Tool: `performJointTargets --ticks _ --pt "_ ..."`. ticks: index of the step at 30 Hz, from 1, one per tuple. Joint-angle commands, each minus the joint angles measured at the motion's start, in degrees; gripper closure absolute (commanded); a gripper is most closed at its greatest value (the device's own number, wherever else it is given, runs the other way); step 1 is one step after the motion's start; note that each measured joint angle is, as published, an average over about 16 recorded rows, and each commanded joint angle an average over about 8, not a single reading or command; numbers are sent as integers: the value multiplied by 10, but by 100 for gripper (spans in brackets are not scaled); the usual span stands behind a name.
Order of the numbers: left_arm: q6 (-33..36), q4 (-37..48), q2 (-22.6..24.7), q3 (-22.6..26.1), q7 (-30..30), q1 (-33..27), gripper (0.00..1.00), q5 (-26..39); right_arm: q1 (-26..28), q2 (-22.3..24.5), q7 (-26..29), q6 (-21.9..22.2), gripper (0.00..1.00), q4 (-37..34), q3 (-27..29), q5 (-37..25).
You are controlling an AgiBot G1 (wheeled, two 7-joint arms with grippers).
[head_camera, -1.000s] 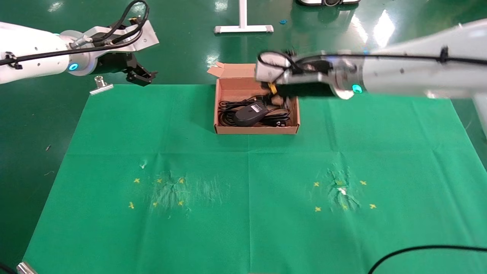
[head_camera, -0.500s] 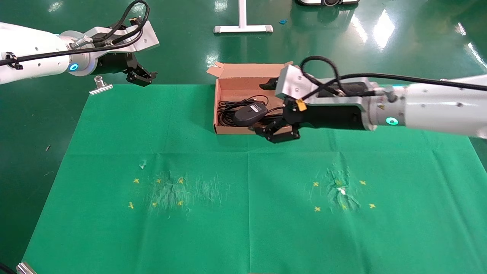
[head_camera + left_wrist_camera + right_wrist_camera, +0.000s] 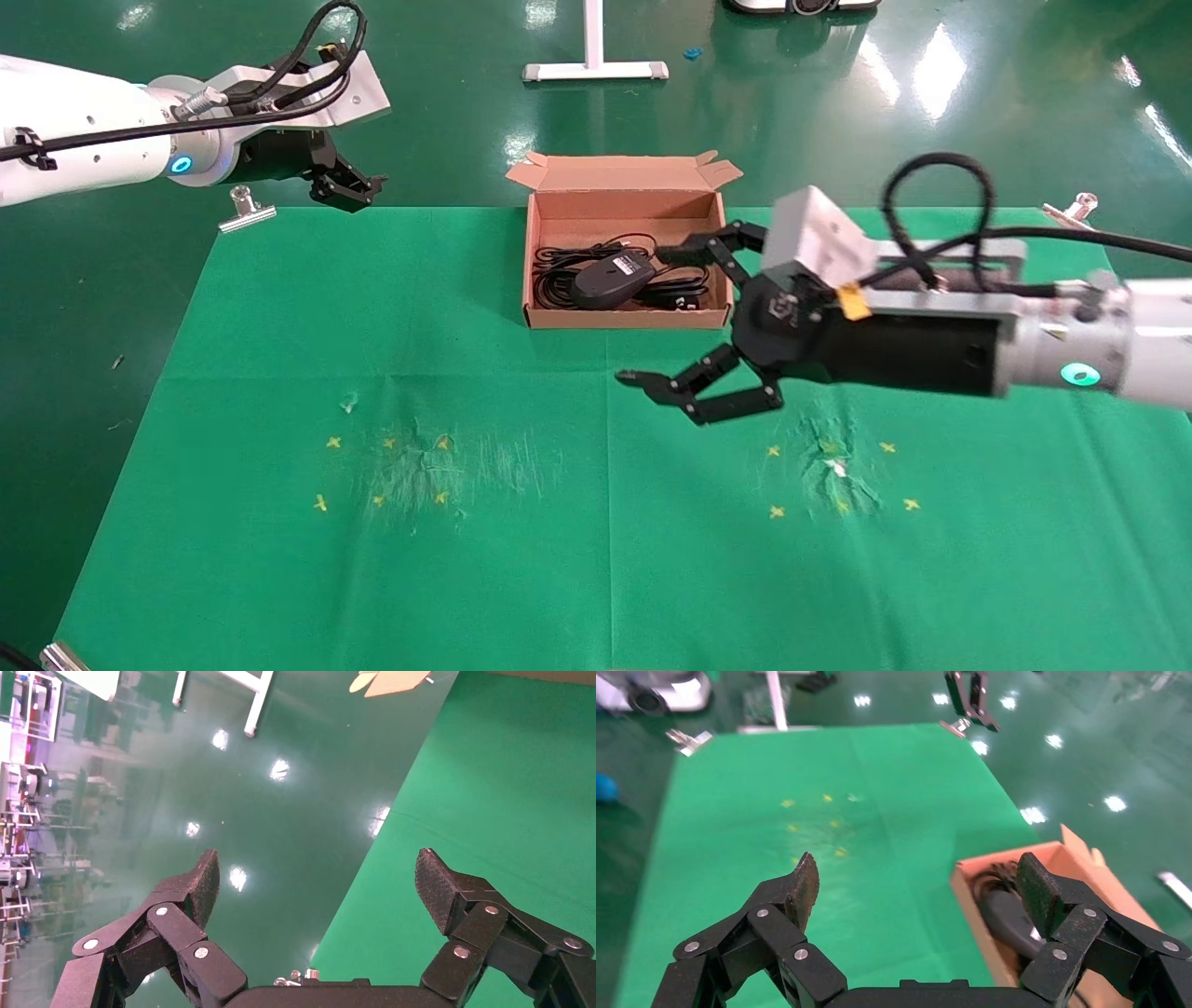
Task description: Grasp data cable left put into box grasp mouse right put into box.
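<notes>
The brown cardboard box (image 3: 624, 319) stands at the far middle of the green cloth. The black mouse (image 3: 612, 277) lies in it on top of the coiled black data cable (image 3: 559, 272). My right gripper (image 3: 680, 317) is open and empty, in the air just right of and in front of the box. In the right wrist view the box (image 3: 972, 892) and the mouse (image 3: 1011, 918) show beside one finger. My left gripper (image 3: 346, 191) is open and empty, parked past the cloth's far left corner; it also shows in the left wrist view (image 3: 316, 881).
The green cloth (image 3: 605, 522) carries small yellow crosses at left and right front. Metal clips hold its corners, one at far left (image 3: 247, 210) and one at far right (image 3: 1071, 210). A white stand base (image 3: 596, 67) sits on the floor behind the box.
My right gripper has pulled out of the box, moving right and toward the front, open and empty. The mouse stays in the box. The left arm has not moved.
</notes>
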Motion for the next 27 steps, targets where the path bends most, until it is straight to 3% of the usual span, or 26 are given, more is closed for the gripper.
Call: performJointTargets --ticks 1,12,27 --pt "0 0 0 0 0 0 0 0 -12 12 3 -9 0 7 7 22" --pt "14 -9 -8 -15 6 14 0 -22 -75 75 19 -60 0 48 45 140" --pt "128 -84 -70 -138 54 122 0 -198 -148 147 38 -119 0 95 89 277"
